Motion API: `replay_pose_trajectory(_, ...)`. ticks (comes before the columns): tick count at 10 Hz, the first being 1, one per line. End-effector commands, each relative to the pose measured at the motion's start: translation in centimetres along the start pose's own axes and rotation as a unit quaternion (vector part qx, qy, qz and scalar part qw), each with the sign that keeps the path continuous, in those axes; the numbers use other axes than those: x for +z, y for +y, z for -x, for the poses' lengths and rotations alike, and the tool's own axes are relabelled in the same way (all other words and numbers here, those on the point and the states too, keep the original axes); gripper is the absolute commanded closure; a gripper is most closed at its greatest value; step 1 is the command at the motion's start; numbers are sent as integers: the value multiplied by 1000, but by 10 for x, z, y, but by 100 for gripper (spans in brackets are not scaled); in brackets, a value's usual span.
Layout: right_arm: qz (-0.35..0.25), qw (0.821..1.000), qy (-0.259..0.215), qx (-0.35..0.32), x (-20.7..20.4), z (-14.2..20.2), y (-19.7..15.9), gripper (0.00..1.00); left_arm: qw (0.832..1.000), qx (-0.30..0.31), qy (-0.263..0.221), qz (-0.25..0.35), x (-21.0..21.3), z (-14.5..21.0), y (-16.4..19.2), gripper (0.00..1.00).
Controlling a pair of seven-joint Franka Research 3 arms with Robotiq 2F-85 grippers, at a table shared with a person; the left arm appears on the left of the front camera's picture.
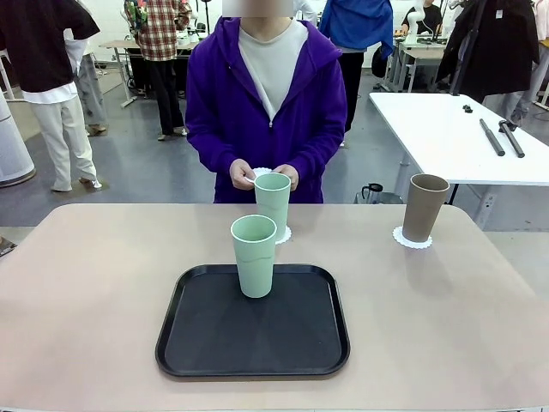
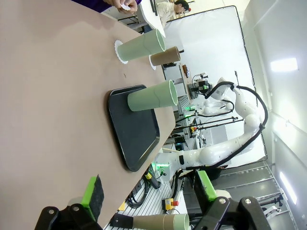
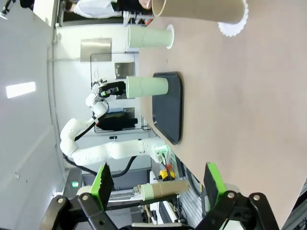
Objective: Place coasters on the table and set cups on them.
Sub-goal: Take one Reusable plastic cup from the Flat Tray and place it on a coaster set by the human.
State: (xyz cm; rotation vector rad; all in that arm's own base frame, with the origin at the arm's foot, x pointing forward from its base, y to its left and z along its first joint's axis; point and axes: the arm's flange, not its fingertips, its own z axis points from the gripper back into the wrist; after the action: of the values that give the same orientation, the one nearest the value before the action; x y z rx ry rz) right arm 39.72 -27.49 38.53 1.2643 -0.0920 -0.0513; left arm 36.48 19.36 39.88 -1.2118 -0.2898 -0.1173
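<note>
One mint cup (image 1: 254, 255) (image 2: 152, 96) (image 3: 146, 87) stands upright on the black tray (image 1: 197, 343) (image 2: 134, 127) (image 3: 169, 105). Behind it a second mint cup (image 1: 273, 204) (image 2: 141, 46) (image 3: 148, 37) stands on a coaster (image 1: 284, 234) (image 2: 116, 50) on the table (image 1: 103, 283). At the right, the brown cup (image 1: 425, 207) (image 3: 196, 9) stands on another coaster (image 1: 413, 239) (image 3: 235, 26). The person's hands hold a third coaster (image 1: 259, 174) (image 2: 125, 6) at the far edge. My left gripper (image 2: 149, 191) and right gripper (image 3: 158, 184) hang open and empty, well back from the cups.
A white table (image 1: 446, 129) with dark tools stands at the back right, beyond the tabletop. Several people stand farther off. Wide bare tabletop lies left and right of the tray. Each wrist view shows the other white arm beyond the table's near edge.
</note>
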Motion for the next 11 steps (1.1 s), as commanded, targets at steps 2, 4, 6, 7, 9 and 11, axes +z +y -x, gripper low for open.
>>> replay_pose_trajectory(2,8,999,-49,15,-6,12,11,0,1000,-10,-1,5,2,1,-1,0)
replay_pose_trajectory(4,8,1000,-22,6,1,6,5,0,1000,-10,-1,5,2,1,-1,0)
replay_pose_trajectory(6,8,1000,-22,6,1,6,5,0,1000,-10,-1,5,2,1,-1,0)
replay_pose_trajectory(7,8,1000,-22,6,1,6,5,0,1000,-10,-1,5,2,1,-1,0)
replay_pose_trajectory(9,8,1000,-22,6,1,6,5,0,1000,-10,-1,5,2,1,-1,0)
replay_pose_trajectory(11,8,1000,-22,6,1,6,5,0,1000,-10,-1,5,2,1,-1,0)
